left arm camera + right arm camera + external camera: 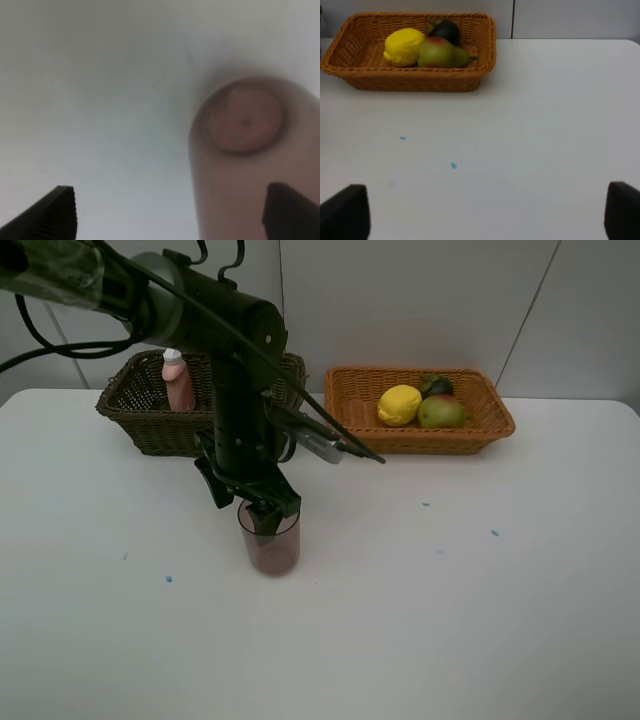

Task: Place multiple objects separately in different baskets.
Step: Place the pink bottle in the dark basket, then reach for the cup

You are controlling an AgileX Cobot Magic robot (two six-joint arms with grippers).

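The left claw [268, 512] hangs wide open over the cup [270, 542], which stands upright on the table [480, 620], apart from both baskets. One finger [287, 212] reaches down inside the cup and the other [55, 212] is outside it, so the grip straddles the cup's wall. Closing like this should pinch the light cup by its wall. The right claw [485, 215] is open and empty. The bottle [178, 380] is in the dark basket [140, 410]; 3 fruits lie in the orange basket [470, 435].

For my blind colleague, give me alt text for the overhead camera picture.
The left gripper, open, is at the rim of a mauve cup on a white table. Behind, a dark basket holds a pink bottle; an orange basket holds fruit.
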